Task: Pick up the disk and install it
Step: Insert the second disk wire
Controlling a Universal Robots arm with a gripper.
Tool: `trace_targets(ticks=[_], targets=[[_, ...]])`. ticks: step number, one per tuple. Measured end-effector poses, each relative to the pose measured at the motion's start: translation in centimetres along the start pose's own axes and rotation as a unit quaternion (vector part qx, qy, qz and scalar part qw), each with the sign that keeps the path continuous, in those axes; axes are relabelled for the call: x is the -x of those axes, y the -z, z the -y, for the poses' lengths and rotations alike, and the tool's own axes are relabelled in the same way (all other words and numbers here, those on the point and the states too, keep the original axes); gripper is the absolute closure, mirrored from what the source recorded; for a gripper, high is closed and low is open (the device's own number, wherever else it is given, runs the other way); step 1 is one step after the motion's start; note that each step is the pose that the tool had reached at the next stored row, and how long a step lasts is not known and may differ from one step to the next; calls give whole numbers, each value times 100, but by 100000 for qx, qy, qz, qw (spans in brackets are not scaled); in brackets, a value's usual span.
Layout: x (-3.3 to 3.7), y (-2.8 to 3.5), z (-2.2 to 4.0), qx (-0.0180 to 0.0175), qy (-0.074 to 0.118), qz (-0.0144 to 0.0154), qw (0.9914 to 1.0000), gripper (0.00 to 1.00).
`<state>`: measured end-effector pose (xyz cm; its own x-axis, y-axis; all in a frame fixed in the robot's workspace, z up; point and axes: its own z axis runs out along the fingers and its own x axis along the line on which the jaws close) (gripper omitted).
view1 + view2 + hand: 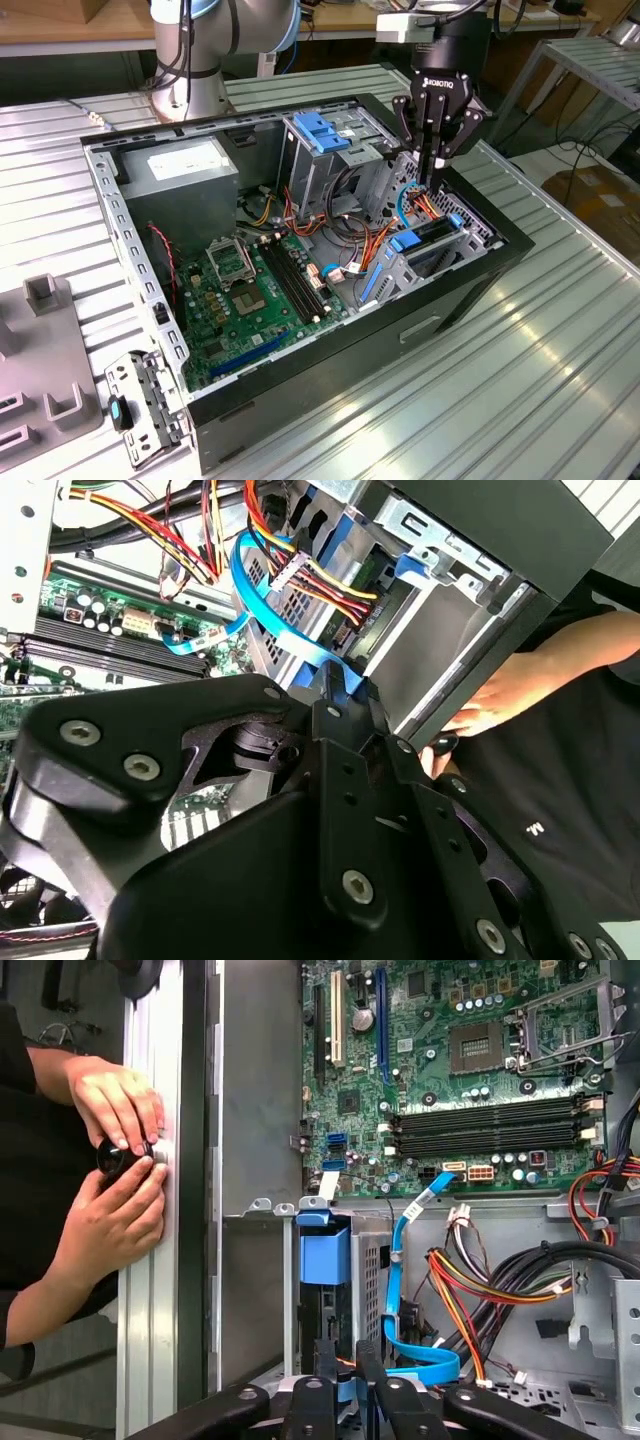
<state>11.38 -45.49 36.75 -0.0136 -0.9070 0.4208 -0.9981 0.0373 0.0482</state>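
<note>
My gripper (433, 178) hangs over the drive bay at the case's (480, 275) front corner, fingers drawn together by the blue cable, beside the disk. The disk sits edge-up in the bay, partly seated. Keep it square to the bay guides and press straight down. Keep clear of the blue cable (418, 1290) and wire bundle (470, 1290) just beside it. A person's hands (115, 1165) rest outside the case wall.

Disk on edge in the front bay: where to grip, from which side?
Probably by the top edge of the disk, pinched across its thickness, coming down from above: it stands on edge in the cage, whose walls cover the rest.
</note>
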Motion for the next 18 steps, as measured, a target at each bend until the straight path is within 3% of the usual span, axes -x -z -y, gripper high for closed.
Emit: trace_targets(ticks=[5, 8, 10, 12, 15, 18], targets=[[1, -1, 0, 0, 1, 9, 100000, 76], [1, -1, 0, 0, 1, 7, 100000, 64], [1, -2, 0, -2, 2, 8, 100000, 64], [1, -2, 0, -1, 0, 11, 100000, 65], [1, -2, 0, -1, 2, 10, 100000, 84], [1, -2, 0, -1, 3, 9, 100000, 84]])
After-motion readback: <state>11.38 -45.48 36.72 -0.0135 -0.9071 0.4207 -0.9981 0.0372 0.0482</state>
